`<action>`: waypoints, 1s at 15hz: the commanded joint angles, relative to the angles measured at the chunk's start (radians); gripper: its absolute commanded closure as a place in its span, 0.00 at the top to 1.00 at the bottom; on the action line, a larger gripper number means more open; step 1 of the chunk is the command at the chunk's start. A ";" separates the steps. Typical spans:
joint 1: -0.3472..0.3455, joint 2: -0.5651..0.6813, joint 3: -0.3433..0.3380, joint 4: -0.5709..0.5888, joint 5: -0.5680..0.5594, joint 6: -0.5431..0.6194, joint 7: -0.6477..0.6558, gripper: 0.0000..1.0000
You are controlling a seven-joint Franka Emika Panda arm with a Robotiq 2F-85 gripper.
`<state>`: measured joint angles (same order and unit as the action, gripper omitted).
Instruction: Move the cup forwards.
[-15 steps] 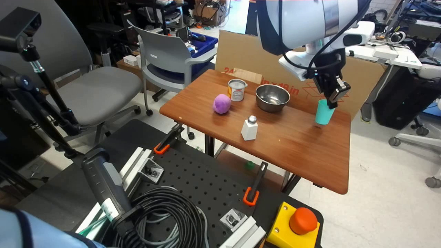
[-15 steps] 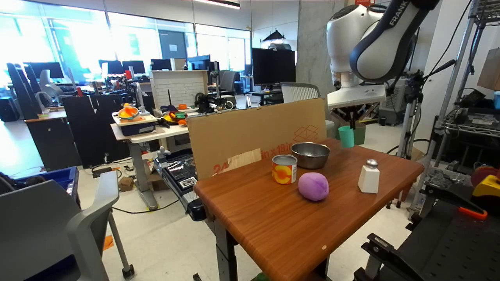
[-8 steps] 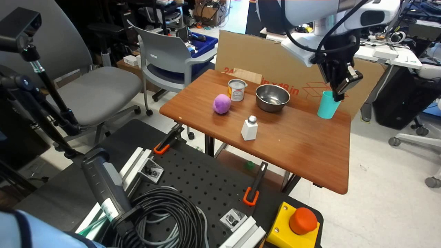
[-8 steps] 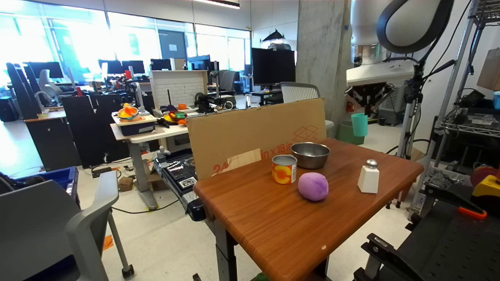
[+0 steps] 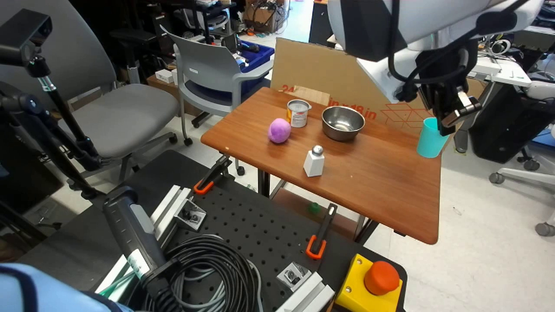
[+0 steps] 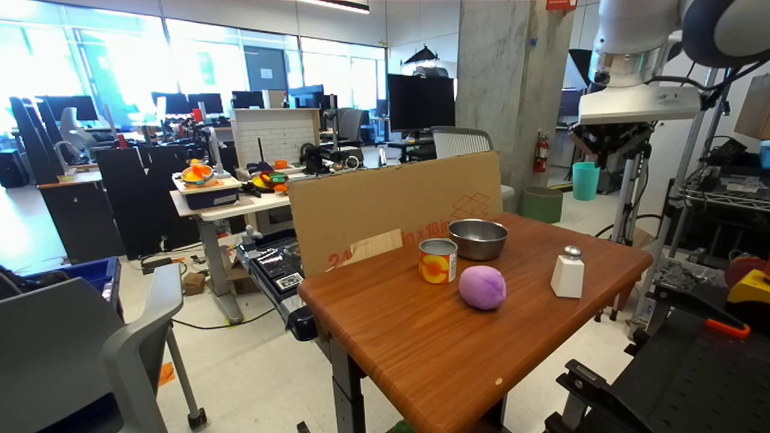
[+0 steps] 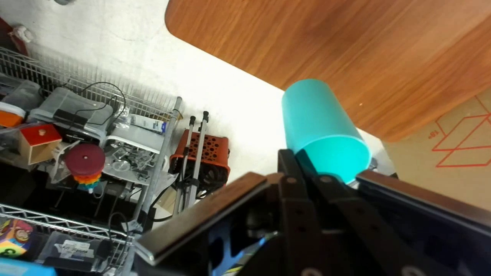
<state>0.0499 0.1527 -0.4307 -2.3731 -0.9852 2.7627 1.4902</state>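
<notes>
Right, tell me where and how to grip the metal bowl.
Probably best to pinch the bowl by its rim from above, on the edge facing the shaker, one jaw inside, one outside. Its open mouth faces up, its body looks too wide to clasp, and cardboard stands along the opposite side. The end effector must release the cup first.

The arm (image 5: 433, 19), white with dark panels, enters between 1 and 2 o'clock in an exterior view; its upper portion is cut off in both exterior views. The wrist (image 6: 639, 107) presents a pale flange, near level in an exterior view. The black gripper (image 5: 445, 129) hangs beneath, pointing towards 5 o'clock in an exterior view. Wrist view: fingers (image 7: 287, 170) directed to 12 o'clock, drawn together in a pinch.
</notes>
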 commanded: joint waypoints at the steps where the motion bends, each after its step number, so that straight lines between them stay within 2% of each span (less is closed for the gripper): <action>1: 0.013 -0.015 -0.042 -0.049 -0.148 -0.022 0.182 0.01; 5: 0.017 -0.005 -0.038 -0.114 -0.153 -0.105 0.246 0.01; 6: -0.064 -0.005 0.046 -0.122 -0.170 -0.127 0.271 0.01; 9: -0.099 0.016 0.087 -0.132 -0.231 -0.101 0.381 0.01; 10: -0.051 0.026 0.040 -0.132 -0.245 -0.085 0.412 0.01; 15: -0.049 0.060 0.040 -0.114 -0.386 -0.054 0.597 0.01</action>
<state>-0.0105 0.1878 -0.3758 -2.4952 -1.2546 2.6766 1.9458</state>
